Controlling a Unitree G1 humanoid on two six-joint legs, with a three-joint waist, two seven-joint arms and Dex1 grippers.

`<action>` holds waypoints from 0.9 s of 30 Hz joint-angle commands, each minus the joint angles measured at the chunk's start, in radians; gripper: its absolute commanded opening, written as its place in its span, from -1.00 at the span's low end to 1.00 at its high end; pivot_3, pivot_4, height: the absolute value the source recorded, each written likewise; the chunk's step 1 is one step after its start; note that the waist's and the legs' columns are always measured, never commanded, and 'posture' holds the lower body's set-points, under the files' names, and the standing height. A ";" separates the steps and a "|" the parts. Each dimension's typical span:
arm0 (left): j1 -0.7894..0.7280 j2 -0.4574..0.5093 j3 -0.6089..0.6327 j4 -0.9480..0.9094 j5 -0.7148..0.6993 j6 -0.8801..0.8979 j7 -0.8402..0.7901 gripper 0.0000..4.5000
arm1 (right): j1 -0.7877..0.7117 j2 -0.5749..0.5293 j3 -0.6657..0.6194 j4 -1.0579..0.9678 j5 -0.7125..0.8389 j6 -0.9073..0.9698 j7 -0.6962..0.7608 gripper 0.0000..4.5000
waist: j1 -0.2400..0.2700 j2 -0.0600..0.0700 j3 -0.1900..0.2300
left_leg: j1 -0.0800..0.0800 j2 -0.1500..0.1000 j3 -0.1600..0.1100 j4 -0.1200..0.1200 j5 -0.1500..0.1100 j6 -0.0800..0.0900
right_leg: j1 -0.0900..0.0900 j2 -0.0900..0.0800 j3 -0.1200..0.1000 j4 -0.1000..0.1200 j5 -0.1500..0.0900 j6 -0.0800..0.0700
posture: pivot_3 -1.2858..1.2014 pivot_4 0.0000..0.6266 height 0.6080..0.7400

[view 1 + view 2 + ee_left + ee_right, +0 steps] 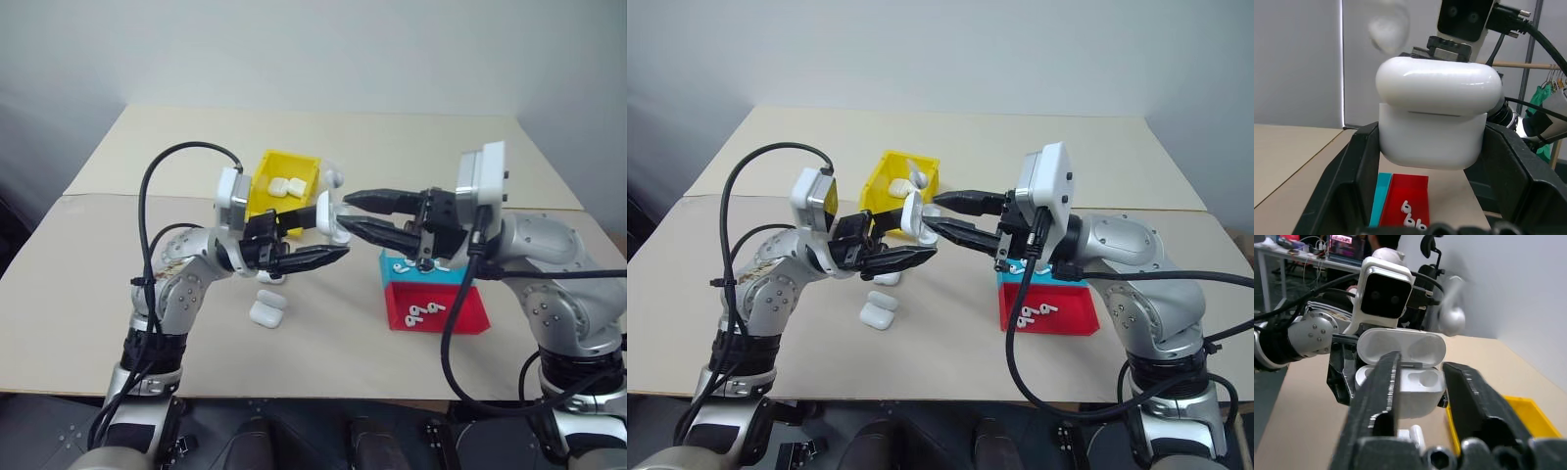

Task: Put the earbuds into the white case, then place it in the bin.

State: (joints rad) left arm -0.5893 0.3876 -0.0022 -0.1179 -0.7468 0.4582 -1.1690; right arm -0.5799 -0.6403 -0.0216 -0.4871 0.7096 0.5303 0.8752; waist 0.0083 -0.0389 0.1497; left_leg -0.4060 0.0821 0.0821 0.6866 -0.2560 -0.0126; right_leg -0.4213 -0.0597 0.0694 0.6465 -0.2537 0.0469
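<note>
White and glossy, the case (331, 217) sits up in the air over the middle of the tabletop (392, 147), clamped between the two black fingers of the left hand (328, 250), which are closed on its lower half. In the head views the case is small and partly covered by fingers of both hands, so its hinge is hard to read there; the right wrist view shows the lid swung up and open, with hollow seats inside. Its long axis lies crosswise between the fingers, the open mouth turned toward the right hand (351, 212).

That right hand reaches in from 3 o'clock, its fingers parted and gripping nothing, tips just beside the case. A white earbud (1452, 318) shows as a smear above the case, too blurred to tell whether anything touches it.

The yellow bin (265, 191) lies at 11 o'clock of the case, part hidden behind it, with two cases (285, 185) inside. More earbuds (423, 312) lie in the red tray (460, 318), the teal tray (392, 264) partly covered by the right hand.
</note>
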 commanded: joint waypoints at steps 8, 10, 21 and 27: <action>-0.014 -0.013 0.030 -0.034 -0.015 -0.033 0.004 0.25 | -0.013 -0.008 -0.005 0.004 0.008 0.012 0.018 0.98 | 0.000 0.000 0.000 | 0.000 0.000 0.000 0.000 0.000 0.000 | 0.000 0.000 0.000 0.000 0.000 0.000 | 0.03 -0.52 1.00; -0.007 -0.006 0.036 -0.035 -0.017 -0.031 0.001 0.25 | -0.012 -0.014 -0.025 0.016 0.014 0.015 0.013 0.98 | 0.000 0.000 0.000 | 0.000 0.000 0.000 0.000 0.000 0.000 | 0.000 0.000 0.000 0.000 0.000 0.000 | 0.03 -0.52 1.00; -0.005 0.029 0.059 -0.002 -0.002 -0.040 -0.004 0.25 | -0.039 -0.101 -0.130 0.099 0.052 0.065 0.014 0.98 | 0.000 0.000 0.000 | 0.000 0.000 0.000 0.000 0.000 0.000 | 0.000 0.000 0.000 0.000 0.000 0.000 | 0.03 -0.52 1.00; -0.009 0.092 0.060 0.054 -0.009 -0.026 -0.083 0.25 | -0.045 -0.244 -0.115 0.154 0.006 0.110 0.103 0.98 | 0.000 0.000 0.000 | 0.000 0.000 0.000 0.000 0.000 0.000 | 0.000 0.000 0.000 -0.001 0.000 0.000 | 0.03 -0.52 1.00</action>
State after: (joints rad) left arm -0.5802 0.4663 0.0377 -0.0628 -0.7474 0.4375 -1.2211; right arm -0.6039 -0.8545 -0.1201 -0.3300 0.7249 0.6246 0.9528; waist 0.0085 -0.0389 0.1498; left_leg -0.4063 0.0821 0.0824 0.6862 -0.2562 -0.0122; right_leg -0.4217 -0.0598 0.0694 0.6454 -0.2538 0.0469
